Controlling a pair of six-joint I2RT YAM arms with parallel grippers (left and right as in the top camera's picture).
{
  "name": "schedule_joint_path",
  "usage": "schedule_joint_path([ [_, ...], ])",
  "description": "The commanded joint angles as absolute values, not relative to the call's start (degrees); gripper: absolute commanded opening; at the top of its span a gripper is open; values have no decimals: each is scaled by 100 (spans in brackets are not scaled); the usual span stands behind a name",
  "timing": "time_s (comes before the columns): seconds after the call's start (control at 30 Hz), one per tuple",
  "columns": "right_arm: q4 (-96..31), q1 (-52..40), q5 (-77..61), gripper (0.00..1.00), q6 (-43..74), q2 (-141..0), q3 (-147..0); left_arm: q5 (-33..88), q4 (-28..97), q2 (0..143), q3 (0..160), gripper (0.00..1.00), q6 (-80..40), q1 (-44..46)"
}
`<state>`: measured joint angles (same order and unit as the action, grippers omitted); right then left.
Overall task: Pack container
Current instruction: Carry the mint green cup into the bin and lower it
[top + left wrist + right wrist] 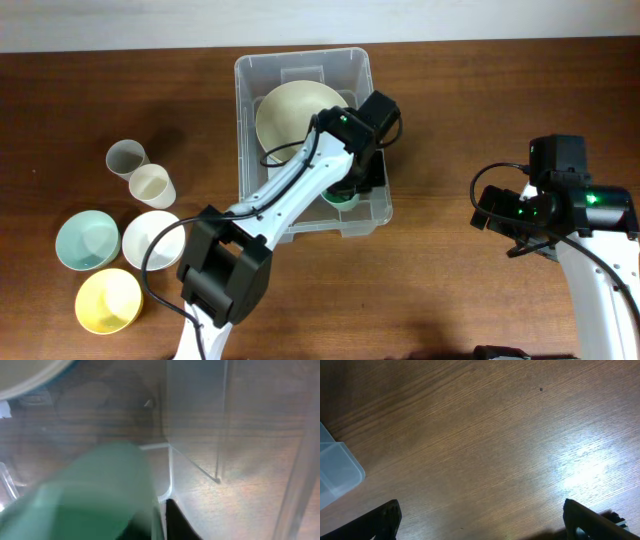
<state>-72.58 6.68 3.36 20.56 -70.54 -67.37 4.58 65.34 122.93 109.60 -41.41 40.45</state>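
The container (300, 62), a clear plastic bin, stands at the table's back centre. A large cream bowl (290, 115) lies inside it at the far end. My left gripper (350, 182) reaches down into the bin's near right corner and is shut on the rim of a green cup (338, 198). In the left wrist view the green cup (85, 495) is blurred and fills the lower left, with my fingers (157, 525) on its wall, the bin's clear wall (195, 420) beyond and the cream bowl (25, 375) top left. My right gripper (505, 220) is open and empty over bare table (480, 520).
Left of the bin stand a grey cup (126, 157) and a cream cup (153, 186). In front of them sit a white bowl (150, 238), a light teal bowl (87, 240) and a yellow bowl (107, 300). The bin's corner shows in the right wrist view (337, 472).
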Motion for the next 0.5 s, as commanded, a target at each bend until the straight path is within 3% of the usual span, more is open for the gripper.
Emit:
schedule_joint_path([
  [0.0, -7262, 674, 322, 99, 2014, -7022, -6722, 530, 6523, 12317, 10943, 17, -4178, 4211],
  [0.07, -7262, 672, 322, 99, 2014, -7022, -6722, 515, 6521, 12317, 10943, 27, -4178, 4261],
  [0.27, -7262, 672, 322, 99, 2014, -7022, -6722, 515, 6525, 12315, 10943, 33, -4176, 4287],
  [0.47, -7262, 672, 322, 99, 2014, -7022, -6722, 493, 6525, 12315, 10943, 34, -4176, 4222],
])
